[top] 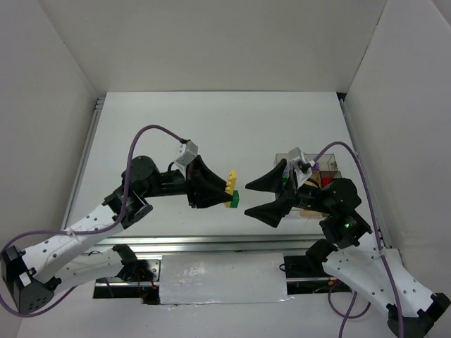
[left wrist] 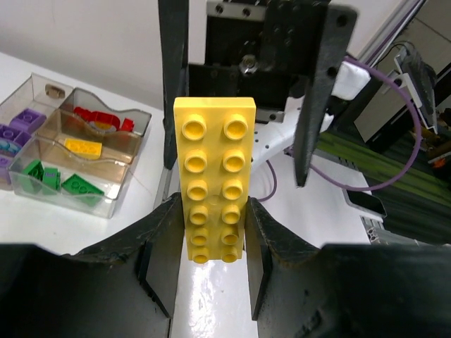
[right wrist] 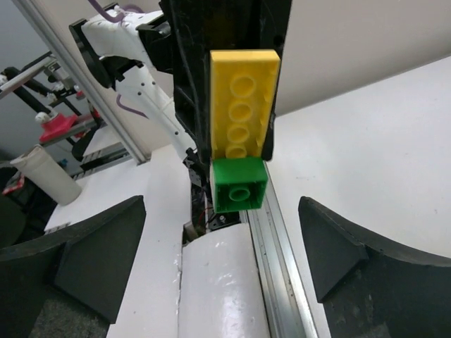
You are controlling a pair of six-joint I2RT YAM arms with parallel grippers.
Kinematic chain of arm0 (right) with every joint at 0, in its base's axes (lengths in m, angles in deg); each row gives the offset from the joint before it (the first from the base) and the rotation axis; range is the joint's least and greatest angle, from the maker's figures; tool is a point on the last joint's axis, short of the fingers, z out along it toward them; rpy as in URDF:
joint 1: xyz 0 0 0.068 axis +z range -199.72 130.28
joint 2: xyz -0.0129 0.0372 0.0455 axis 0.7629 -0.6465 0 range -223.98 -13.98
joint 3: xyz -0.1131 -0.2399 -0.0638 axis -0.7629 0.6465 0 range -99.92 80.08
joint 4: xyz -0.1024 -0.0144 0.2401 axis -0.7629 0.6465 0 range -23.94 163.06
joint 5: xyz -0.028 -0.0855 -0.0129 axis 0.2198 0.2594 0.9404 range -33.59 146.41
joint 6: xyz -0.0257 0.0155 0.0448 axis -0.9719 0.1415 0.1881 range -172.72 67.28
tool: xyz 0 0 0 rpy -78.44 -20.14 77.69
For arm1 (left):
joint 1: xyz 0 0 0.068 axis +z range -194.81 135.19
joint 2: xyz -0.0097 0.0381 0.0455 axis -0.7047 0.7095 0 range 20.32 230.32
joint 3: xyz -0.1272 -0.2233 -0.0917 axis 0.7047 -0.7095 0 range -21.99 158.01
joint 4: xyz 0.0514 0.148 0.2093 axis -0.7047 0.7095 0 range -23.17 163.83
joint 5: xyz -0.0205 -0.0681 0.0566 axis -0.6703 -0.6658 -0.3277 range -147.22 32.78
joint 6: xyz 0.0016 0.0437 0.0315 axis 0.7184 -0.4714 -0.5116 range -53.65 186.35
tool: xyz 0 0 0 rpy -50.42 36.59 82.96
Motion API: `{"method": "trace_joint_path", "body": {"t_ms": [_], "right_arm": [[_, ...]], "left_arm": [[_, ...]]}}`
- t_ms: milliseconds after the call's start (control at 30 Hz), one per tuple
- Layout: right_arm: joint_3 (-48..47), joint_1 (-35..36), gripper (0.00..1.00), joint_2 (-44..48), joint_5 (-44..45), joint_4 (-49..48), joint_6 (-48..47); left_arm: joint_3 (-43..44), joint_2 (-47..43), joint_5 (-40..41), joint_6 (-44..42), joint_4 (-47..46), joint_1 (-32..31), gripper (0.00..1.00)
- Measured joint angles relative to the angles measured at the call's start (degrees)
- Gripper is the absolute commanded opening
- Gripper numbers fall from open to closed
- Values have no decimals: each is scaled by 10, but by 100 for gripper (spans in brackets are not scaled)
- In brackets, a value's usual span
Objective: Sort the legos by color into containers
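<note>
My left gripper (top: 220,189) is shut on a long yellow lego (top: 230,182) and holds it above the table, studs toward its wrist camera (left wrist: 213,179). A small green lego (top: 233,200) is stuck to the yellow one's near end; the right wrist view shows both from below, yellow (right wrist: 243,105) and green (right wrist: 239,184). My right gripper (top: 258,197) is open, its fingers (left wrist: 313,105) just short of the bricks' green end without touching. The clear divided container (left wrist: 134,123) holds purple, red, yellow and green legos; in the top view it (top: 328,158) sits behind the right wrist.
An aluminium rail (top: 211,243) runs along the table's near edge, with a white taped panel (top: 222,278) below it. White walls (top: 56,105) enclose the table on three sides. Purple cables (top: 151,130) loop over both arms.
</note>
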Motion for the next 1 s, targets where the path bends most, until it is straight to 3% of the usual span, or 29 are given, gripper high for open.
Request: {"method": "trace_joint_path", "body": {"t_ms": [400,500,667,867,900,933,1000], "right_arm": [[53,0,86,-71,-41,-114,63],[54,0,77,-74,-49,-149,82],[53,2,53,-81,-57,-189,96],[52,14,54,-105,-67,-205,104],[52,16,47,-107,-67,-207,104],[52,18,0,-108,-67,-210,103],[52,18,0,-108,-66,-210,98]], "left_arm": [[-19,-3,-7,31,-47,0,0],[-19,-2,-7,33,-50,0,0],[-19,1,-7,43,-56,0,0],[-19,10,-6,44,-57,0,0],[-19,10,-6,44,-57,0,0],[-19,10,-6,44,-58,0,0],[-19,10,-5,46,-58,0,0]]}}
